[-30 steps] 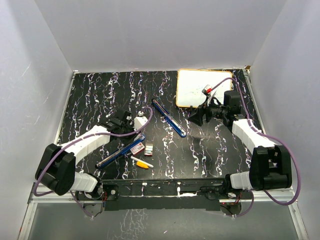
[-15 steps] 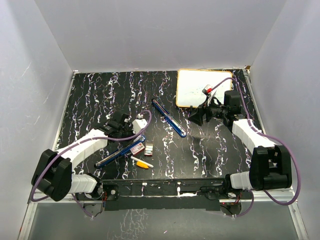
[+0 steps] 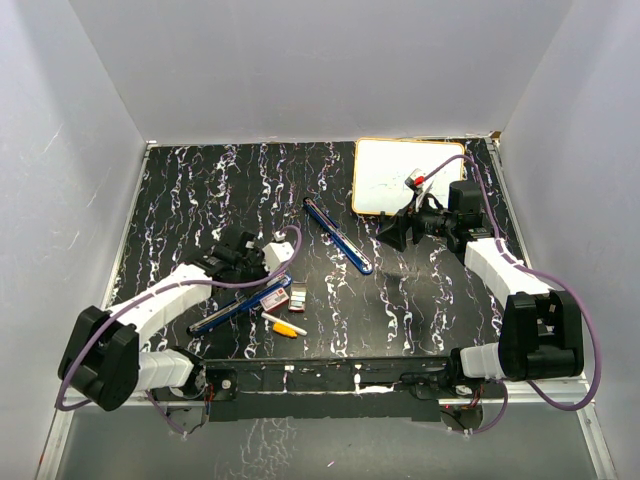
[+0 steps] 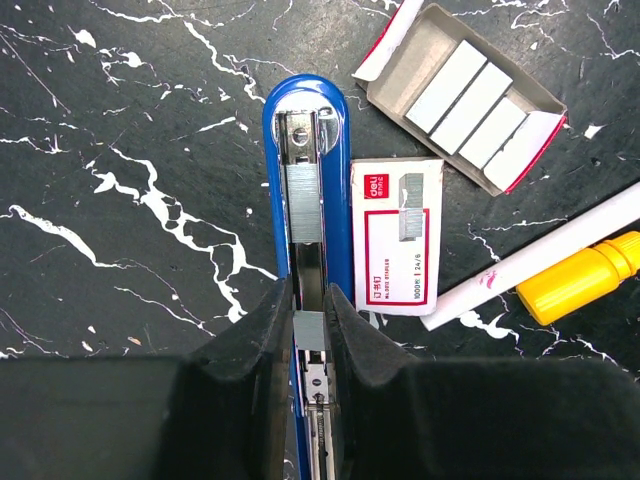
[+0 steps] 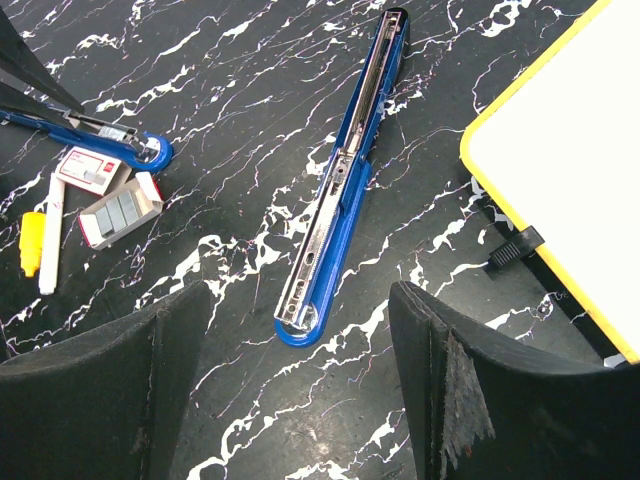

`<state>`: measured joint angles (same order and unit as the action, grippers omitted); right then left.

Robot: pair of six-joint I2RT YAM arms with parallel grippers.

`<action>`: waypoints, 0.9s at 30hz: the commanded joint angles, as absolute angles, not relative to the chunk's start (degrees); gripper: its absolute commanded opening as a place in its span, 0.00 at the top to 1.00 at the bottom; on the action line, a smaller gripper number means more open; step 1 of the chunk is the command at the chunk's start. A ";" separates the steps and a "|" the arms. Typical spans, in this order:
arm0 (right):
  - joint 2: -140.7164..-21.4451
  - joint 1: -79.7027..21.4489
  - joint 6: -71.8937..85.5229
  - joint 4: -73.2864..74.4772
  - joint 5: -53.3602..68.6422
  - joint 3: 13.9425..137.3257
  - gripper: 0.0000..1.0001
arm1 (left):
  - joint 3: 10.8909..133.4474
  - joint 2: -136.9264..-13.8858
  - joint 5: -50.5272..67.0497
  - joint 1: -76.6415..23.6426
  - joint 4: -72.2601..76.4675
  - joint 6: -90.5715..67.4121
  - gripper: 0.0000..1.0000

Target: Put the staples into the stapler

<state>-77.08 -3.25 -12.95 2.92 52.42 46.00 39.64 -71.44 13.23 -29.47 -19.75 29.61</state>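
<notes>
My left fingers are clenched on the metal channel of the stapler, one on either side of its pusher. My right fingers hang spread and empty over the bench. One staple strip lies in the channel, its long axis along the rail, pointing at the rounded blue nose. Spare strips sit side by side in the open tray, just beside. I judge them light, stiff, slick and brittle, best pinched by the long sides at mid-length.
</notes>
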 commanded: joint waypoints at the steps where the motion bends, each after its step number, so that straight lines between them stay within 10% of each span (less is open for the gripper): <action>1: -75.51 -2.94 -12.48 0.18 53.17 45.88 0.25 | 38.92 -68.69 15.38 -29.66 -20.39 30.80 0.92; 27: -75.59 -2.75 -12.39 0.00 53.22 45.76 0.25 | 36.45 -66.81 16.20 -29.71 -18.78 32.17 0.91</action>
<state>-77.08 -3.20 -12.93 2.83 52.42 45.95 37.32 -68.97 14.44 -29.47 -18.55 31.62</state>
